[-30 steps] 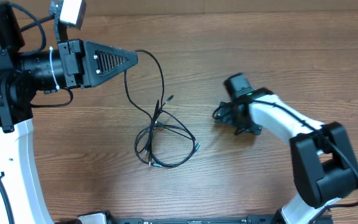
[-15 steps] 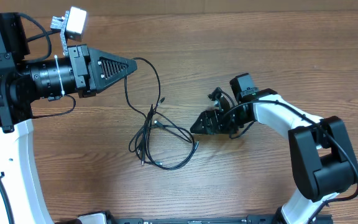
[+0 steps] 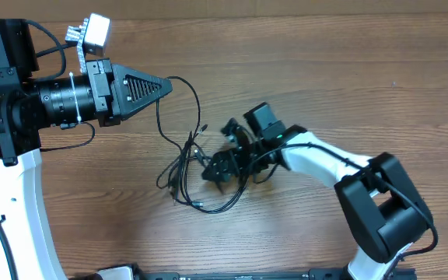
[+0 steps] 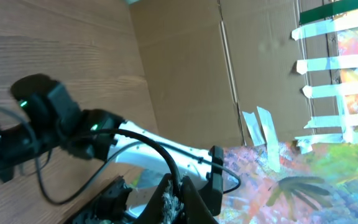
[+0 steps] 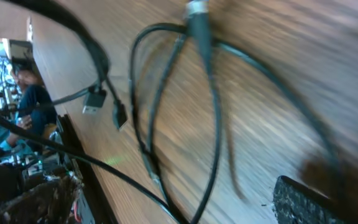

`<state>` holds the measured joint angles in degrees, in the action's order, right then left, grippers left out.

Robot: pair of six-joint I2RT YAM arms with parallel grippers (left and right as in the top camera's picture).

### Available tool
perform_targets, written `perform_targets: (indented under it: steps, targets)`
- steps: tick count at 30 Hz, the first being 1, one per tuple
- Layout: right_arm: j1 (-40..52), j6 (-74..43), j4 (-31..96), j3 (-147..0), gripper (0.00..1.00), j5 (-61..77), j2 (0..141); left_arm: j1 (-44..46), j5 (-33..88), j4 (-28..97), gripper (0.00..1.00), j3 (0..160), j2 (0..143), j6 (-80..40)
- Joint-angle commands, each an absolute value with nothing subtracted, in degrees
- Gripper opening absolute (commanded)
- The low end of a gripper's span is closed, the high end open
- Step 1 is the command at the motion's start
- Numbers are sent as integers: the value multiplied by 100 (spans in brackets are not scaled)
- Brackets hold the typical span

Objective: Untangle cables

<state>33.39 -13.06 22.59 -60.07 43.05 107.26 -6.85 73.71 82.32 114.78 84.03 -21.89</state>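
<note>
Wood-grain table fills the overhead view, with cardboard panels behind it in the left wrist view. The cables [image 3: 187,146] lie as a loose tangle near the table's middle, at about five o'clock from the left gripper [image 3: 167,82]. That gripper's jaws are pressed together on one strand, which arcs out from its tip and drops into the tangle. The right gripper [image 3: 216,167] sits low over the tangle's three o'clock side, jaws spread apart, strands and small plug ends [image 5: 92,102] lying on the wood just ahead of it.
</note>
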Motion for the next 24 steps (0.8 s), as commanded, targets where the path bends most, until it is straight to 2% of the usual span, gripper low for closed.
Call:
perform_targets:
  steps: [1,8,15,24]
  targets:
    - [3610,-1776,2069,-5983,100,4204,10737,-705,7651,8230,4,11522,8353,-2056]
    - [3874,-2609,1031,-5983,100,4112,10737,-705,7651,8235,4,11524,8353,-2056]
    - [3933,-3922,370,-5983,100,2438,10737,-705,7721,8256,4,11524,8353,-2058]
    - [4112,-3948,-161,-5983,100,1865,10737,-705,7909,8252,4,11522,8353,-2058]
